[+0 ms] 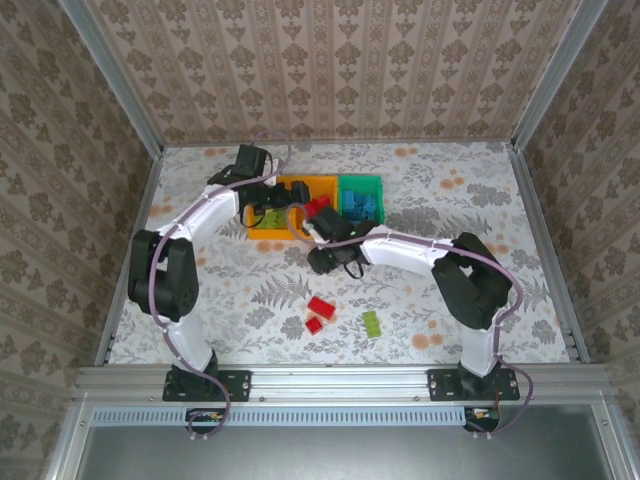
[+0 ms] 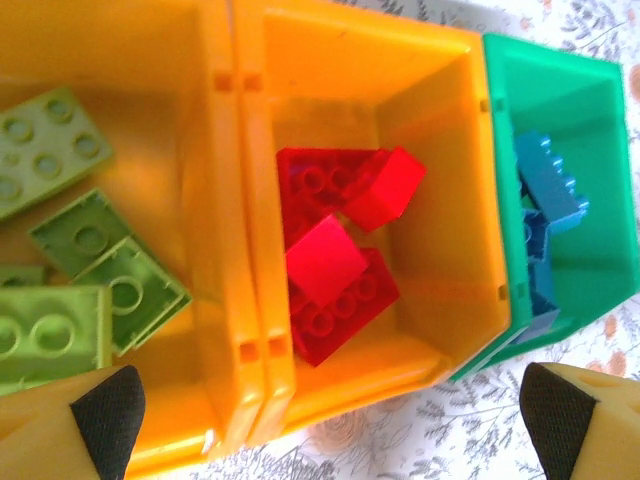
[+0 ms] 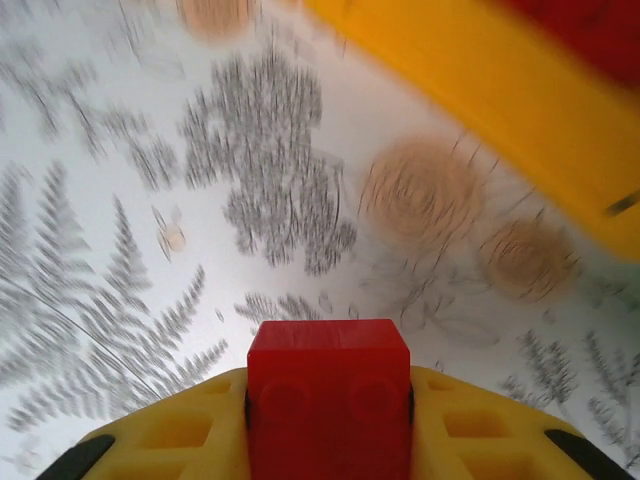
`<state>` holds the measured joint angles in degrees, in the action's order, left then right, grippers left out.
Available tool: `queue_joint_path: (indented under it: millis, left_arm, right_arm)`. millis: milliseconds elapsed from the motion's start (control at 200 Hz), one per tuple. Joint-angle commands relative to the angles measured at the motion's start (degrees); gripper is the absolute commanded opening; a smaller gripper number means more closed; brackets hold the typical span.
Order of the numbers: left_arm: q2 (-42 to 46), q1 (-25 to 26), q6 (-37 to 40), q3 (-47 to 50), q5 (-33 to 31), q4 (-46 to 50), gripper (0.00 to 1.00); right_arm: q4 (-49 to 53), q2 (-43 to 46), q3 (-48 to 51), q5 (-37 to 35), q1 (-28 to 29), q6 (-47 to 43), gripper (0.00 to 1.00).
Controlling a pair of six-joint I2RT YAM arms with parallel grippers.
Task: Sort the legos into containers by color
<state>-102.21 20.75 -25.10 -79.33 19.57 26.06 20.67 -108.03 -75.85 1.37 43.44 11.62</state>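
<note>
— Is your left claw [image 2: 330, 425] gripping anything?
— No. It gapes fully and is empty, pointing down over the glossy orange-yellow plastic bin [image 2: 440, 140] of studded red bricks [image 2: 335, 250].
— And your right claw [image 3: 328, 445]?
— Clenched on a smooth red rectangular brick [image 3: 328, 375], with the arm stretched low over the floral desk [image 3: 150, 200], near that bin. Two loose red bricks [image 1: 320, 312] and a lime one [image 1: 371, 323] lie nearer your bases.
</note>
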Motion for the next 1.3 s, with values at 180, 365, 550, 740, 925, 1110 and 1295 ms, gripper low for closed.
queue_joint_path:
  millis: [180, 365, 550, 740, 925, 1110, 1295]
  left_arm:
    - [8.2, -0.3, 0.8, 9.2, -4.4, -0.1, 1.00]
    - [10.7, -0.2, 0.7, 14.9, -4.1, -0.7, 1.00]
    - [13.4, 2.3, 1.8, 19.1, -5.0, -0.5, 1.00]
    - [16.7, 9.6, 5.2, 22.1, -8.7, -0.3, 1.00]
    - [16.9, 17.7, 9.2, 22.7, -10.9, 2.2, 1.00]
    - [15.4, 25.3, 10.7, 22.6, -12.1, 6.5, 1.00]
    - [14.0, 31.3, 10.9, 23.9, -12.2, 7.4, 1.00]
  right_arm:
    - [-2.9, -4.2, -13.4, 11.2, -8.4, 15.8, 0.30]
    - [3.4, -11.7, -25.3, 11.1, -10.7, 20.4, 0.31]
    - [9.4, -18.1, -34.1, 8.2, -11.9, 23.4, 0.35]
    - [9.1, -20.6, -36.2, 8.9, -13.3, 26.9, 0.43]
    - [9.8, -21.4, -38.4, 10.0, -13.4, 26.2, 0.61]
    - [9.8, -19.3, -38.0, 10.5, -13.4, 25.8, 0.75]
    - [9.2, -13.8, -34.6, 10.3, -13.5, 25.2, 0.80]
